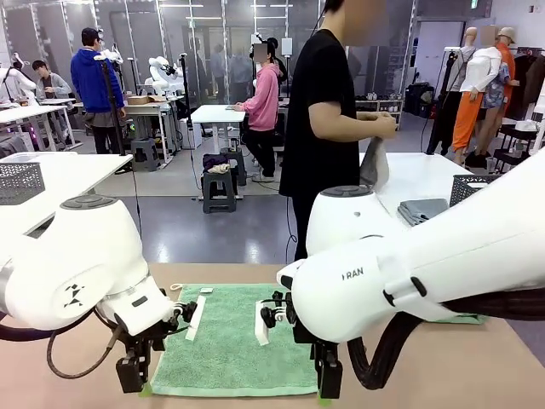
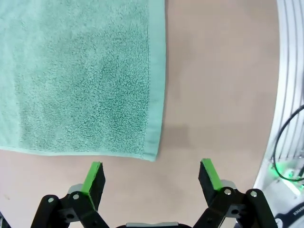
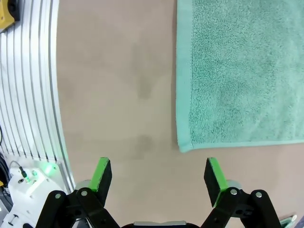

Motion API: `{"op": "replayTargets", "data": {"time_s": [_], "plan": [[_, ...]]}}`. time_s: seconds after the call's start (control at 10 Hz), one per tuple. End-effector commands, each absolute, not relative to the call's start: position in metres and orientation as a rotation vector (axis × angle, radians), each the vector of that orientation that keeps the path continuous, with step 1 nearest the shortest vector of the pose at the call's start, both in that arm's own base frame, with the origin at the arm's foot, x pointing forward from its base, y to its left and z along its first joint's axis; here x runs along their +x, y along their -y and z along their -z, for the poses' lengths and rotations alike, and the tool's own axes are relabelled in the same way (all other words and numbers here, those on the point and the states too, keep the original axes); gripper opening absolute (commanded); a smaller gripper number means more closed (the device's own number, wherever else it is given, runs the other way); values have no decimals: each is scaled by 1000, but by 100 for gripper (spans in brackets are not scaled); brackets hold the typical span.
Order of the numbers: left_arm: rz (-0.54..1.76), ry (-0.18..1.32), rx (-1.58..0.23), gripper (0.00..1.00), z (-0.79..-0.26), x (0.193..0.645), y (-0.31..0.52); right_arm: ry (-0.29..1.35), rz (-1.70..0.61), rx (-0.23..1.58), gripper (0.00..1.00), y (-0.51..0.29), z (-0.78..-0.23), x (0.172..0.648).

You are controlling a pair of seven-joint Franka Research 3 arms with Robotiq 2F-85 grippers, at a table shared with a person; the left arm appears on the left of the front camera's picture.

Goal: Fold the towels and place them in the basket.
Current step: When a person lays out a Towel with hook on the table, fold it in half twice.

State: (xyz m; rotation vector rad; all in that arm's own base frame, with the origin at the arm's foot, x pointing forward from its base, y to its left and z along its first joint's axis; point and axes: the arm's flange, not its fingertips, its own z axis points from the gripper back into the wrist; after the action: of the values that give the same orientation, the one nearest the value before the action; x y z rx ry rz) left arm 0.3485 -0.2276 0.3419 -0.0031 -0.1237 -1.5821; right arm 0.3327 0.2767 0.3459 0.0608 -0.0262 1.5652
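Left tool (image 2: 151, 165) and right tool (image 3: 158, 162) hang open by the flat mint-green towel's (image 1: 230, 341) near corners, apparently poised to fold.

My left arm (image 1: 85, 256) and right arm (image 1: 443, 256) are rounded white shells trailing black cables (image 1: 379, 362). My black fingers (image 2: 97, 185) wear green pads (image 3: 100, 169).

You're looking at an open lab hall: rows of white tables (image 1: 217, 113), stools (image 1: 219, 179), people (image 1: 91, 81) busy at them, bare grey floor (image 1: 213, 226).
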Motion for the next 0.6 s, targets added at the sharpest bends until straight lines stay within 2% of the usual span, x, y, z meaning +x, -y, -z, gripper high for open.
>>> {"op": "replayTargets", "data": {"time_s": [0.0, 0.4, 0.5], "plan": [[1547, 128, 35, 100, -327, 332, 220, 41, -1523, 80, 98, -283, -329, 338], [1533, 105, 45, 100, -318, 335, 222, 23, -1539, 109, 98, -281, -318, 345], [1548, 102, 3, 100, -330, 350, 229, 16, -1551, 75, 98, -278, -319, 341]]}}
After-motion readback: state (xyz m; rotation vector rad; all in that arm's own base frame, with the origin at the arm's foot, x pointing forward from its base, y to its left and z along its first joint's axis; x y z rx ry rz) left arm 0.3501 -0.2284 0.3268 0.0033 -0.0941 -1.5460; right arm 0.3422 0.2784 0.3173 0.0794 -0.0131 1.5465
